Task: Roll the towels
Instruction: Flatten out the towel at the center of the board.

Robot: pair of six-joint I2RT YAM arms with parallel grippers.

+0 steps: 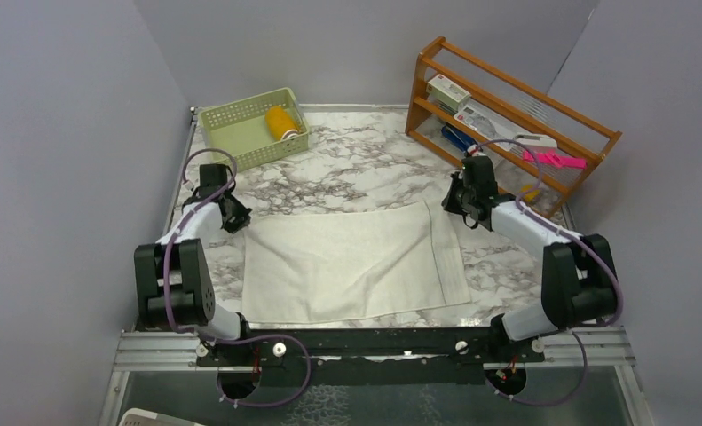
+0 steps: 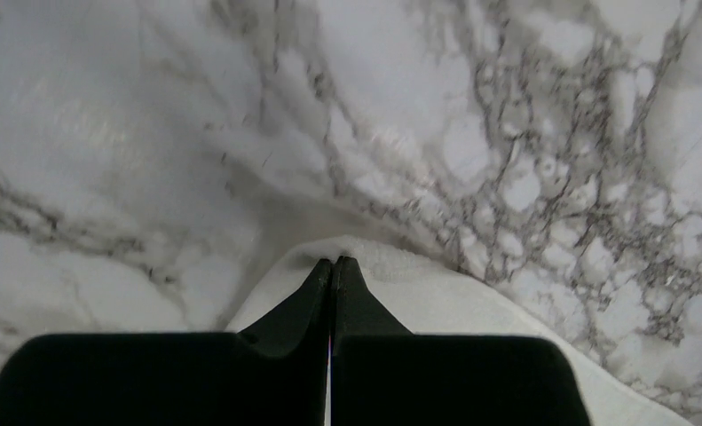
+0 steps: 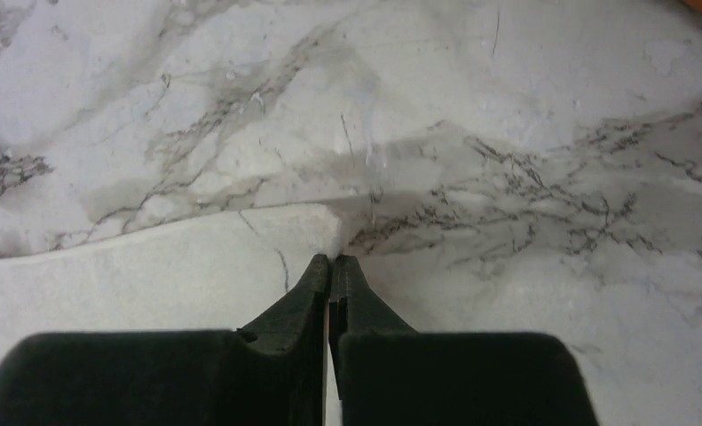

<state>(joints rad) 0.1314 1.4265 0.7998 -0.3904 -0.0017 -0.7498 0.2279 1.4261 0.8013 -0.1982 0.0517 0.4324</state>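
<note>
Cream towel [image 1: 347,262] lay spread flat at the middle of the marble table [image 1: 365,164], long side running left-right, a few soft wrinkles, and a fold line down its right part. The near edge sat close to the arm bases.

The left gripper [image 1: 237,216] was down at the towel's far-left corner with its jaws pressed together. In the left wrist view the tips [image 2: 332,263] sat right over the rounded corner, with cloth showing on both sides and just past them. I couldn't tell if any cloth was nipped between the fingers.

The right gripper [image 1: 458,202] was at the far-right corner, jaws also pressed together. In the right wrist view the tips [image 3: 331,259] touched the corner point, with the towel running off to the left and bare marble to the right. Same doubt there: contact was clear, a pinch wasn't.

The yellow towel [image 1: 281,122] was rolled up and lying in the right end of the green basket [image 1: 272,153] at the far-left of the table, well apart from the cream one.

A wooden rack [image 1: 524,87] stood at the far-right with small packaged items on its shelves and a pink item [image 1: 556,160] near its right end. I couldn't read what they were.
</note>
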